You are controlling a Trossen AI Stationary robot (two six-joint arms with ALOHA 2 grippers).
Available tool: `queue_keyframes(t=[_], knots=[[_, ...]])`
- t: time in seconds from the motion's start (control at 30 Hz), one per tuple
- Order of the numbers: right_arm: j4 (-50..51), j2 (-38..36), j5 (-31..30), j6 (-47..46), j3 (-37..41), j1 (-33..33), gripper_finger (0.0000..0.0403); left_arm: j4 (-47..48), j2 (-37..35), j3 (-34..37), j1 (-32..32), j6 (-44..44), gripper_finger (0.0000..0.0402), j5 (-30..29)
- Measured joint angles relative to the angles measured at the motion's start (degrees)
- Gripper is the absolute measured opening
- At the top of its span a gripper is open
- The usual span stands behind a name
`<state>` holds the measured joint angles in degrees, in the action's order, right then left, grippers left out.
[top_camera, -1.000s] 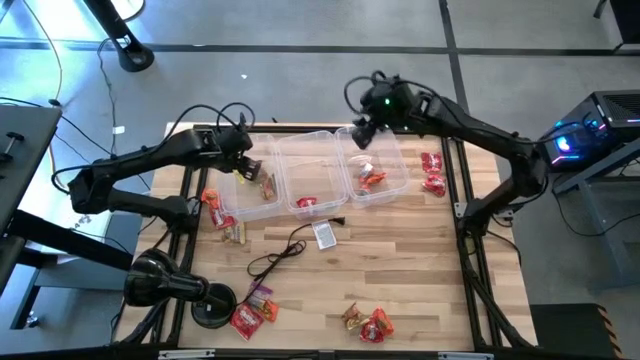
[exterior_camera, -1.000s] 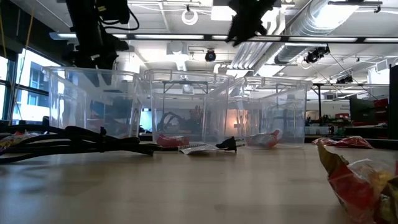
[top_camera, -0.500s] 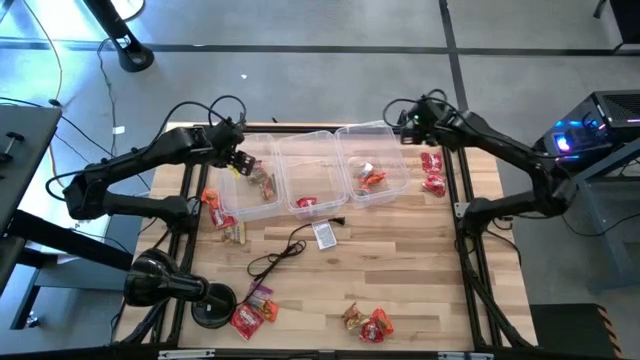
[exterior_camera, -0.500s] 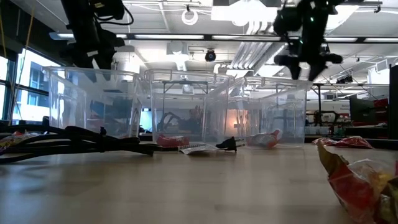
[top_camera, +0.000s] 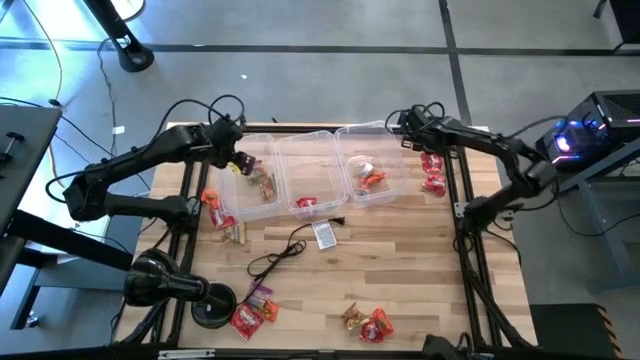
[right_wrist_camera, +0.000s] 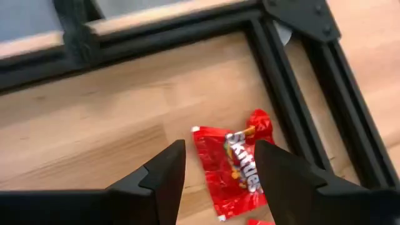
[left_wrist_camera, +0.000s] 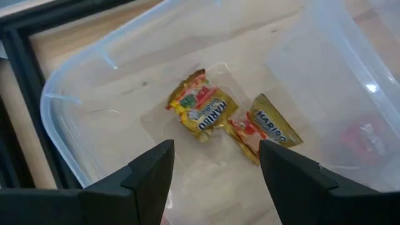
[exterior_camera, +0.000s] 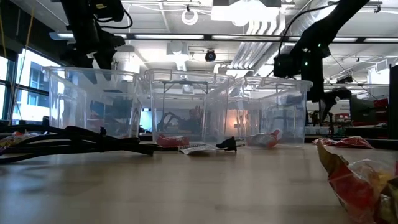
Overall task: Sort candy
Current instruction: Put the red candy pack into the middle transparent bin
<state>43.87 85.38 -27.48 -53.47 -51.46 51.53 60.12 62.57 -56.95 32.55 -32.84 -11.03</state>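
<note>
Three clear bins stand in a row at the table's (top_camera: 400, 260) far side: the left bin (top_camera: 225, 200), the middle bin (top_camera: 290, 165) and the right bin (top_camera: 392, 165). The left gripper (top_camera: 236, 158) hangs over the left bin with its jaws wide and nothing between them; below it, on the bin floor, lie two gold packets (left_wrist_camera: 203, 112), touching each other. The right gripper (top_camera: 412, 135) is past the right bin's outer end, above the bare wood near the table's far right corner, its jaws parted and empty; right under it lies a red packet (right_wrist_camera: 234, 165), one of a small red cluster (top_camera: 432, 172) beside the black frame rail (top_camera: 455, 190). A red piece (top_camera: 307, 203) sits in the middle bin, and orange-red pieces (top_camera: 372, 179) lie in the right bin. More candy is scattered on the table: a few pieces (top_camera: 215, 210) by the left bin's near end, a group (top_camera: 252, 308) at the near left, and another (top_camera: 368, 322) at the near middle. A grey tag (top_camera: 325, 234) with a black cable (top_camera: 275, 255) lies in front of the bins. In the low view a crinkled red-and-gold wrapper (exterior_camera: 360, 177) fills the near right corner.
</note>
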Motion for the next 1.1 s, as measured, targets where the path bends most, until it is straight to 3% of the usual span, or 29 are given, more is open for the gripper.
queue_keyframes(t=[0.27,0.4,0.67,0.8,1.0,1.1], knots=[[0.4,8.7,2.4,-8.5,2.5,0.6,0.0158,0.0,0.0,0.0,-1.5,-1.6,0.0228,2.1],[-0.9,9.4,-0.7,-15.1,3.5,0.6,0.015,-0.1,0.0,0.0,-2.3,-1.6,0.0228,1.9],[-5.6,9.2,2.2,-13.6,8.1,0.2,0.014,-0.1,0.0,0.0,-2.3,0.7,0.0228,1.5],[-8.2,8.7,2.3,-17.5,10.9,-0.4,0.011,-0.1,-0.1,0.0,-2.3,2.0,0.0228,1.5],[-6.2,6.5,4.9,-10.7,9.1,-2.8,0.0015,-0.7,-2.7,0.0,-2.2,2.5,0.0228,1.5],[-6.5,4.4,6.1,-9.3,6.4,-3.5,0.0013,-2.0,-4.8,0.0,-2.2,2.4,0.0228,1.3]])
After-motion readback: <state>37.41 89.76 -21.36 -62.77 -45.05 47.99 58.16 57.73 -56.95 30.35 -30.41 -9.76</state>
